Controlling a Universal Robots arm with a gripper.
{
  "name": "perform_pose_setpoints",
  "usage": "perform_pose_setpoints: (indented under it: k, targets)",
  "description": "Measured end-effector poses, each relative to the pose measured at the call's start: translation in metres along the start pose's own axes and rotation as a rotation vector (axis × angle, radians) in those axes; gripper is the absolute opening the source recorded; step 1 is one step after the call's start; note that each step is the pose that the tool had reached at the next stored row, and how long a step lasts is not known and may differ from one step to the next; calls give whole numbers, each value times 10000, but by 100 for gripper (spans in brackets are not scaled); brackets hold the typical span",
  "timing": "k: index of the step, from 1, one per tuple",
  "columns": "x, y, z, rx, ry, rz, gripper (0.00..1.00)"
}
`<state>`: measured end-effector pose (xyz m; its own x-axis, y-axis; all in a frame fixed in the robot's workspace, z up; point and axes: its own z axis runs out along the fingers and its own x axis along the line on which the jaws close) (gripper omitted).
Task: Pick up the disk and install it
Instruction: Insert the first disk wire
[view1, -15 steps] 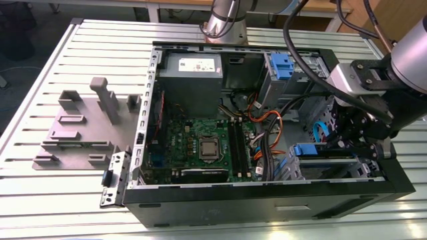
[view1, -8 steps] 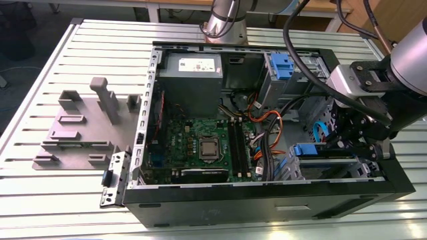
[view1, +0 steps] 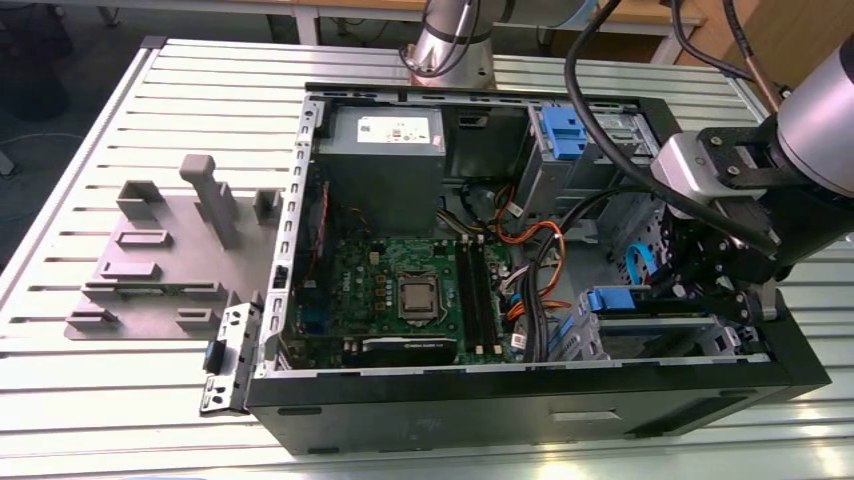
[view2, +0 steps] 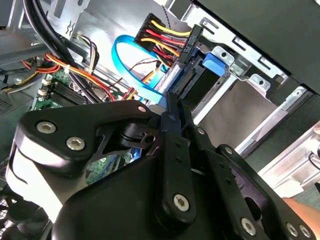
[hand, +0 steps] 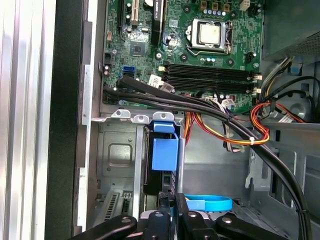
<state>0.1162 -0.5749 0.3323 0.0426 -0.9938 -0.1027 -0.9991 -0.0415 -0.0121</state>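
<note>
The disk (view1: 619, 298), with its blue carrier bracket, sits in the lower drive bay at the exterior view's right front corner of the open computer case (view1: 534, 405). In the first wrist view the disk (hand: 161, 176) stands in its slot, with its blue tab (hand: 165, 152) toward the motherboard. In the second wrist view the blue tab (view2: 217, 63) and the disk's connector edge (view2: 186, 85) show. My gripper (view1: 707, 292) hangs right over the bay. Its black fingers lie nearly together, the gripper (hand: 167, 197) (view2: 172, 106) shut on something thin between them, tips at the disk's edge.
A blue data cable (view2: 131, 70) loops beside the gripper, and red, yellow and black power wires (view2: 167, 37) run to a plug near the disk. Thick black cables (hand: 200, 107) cross the motherboard (view1: 400, 290). Another blue-handled carrier (view1: 561, 130) tops the rear cage. A grey holder stand (view1: 160, 250) is outside the case.
</note>
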Motion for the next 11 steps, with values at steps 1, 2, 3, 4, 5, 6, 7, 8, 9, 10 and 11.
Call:
perform_pose_setpoints:
  k: [1, 2, 3, 4, 5, 6, 7, 8, 9, 10, 11]
  targets:
    - [0, 0, 1, 0, 2, 0, 16]
    - [0, 0, 1, 0, 3, 0, 16]
    - [1, 0, 2, 0, 3, 0, 16]
    - [1, 0, 8, 0, -1, -1, 16]
    - [2, 0, 16, 1, -2, 0, 16]
    - [2, 0, 20, 0, 2, -1, 16]
    - [2, 0, 22, 1, 4, -1, 16]
    - [2, 0, 22, 0, 4, 0, 16]
    - [3, 0, 22, 1, 5, 0, 16]
    - [3, 0, 26, 1, 2, -1, 16]
    - [3, 0, 31, 0, 4, 0, 16]
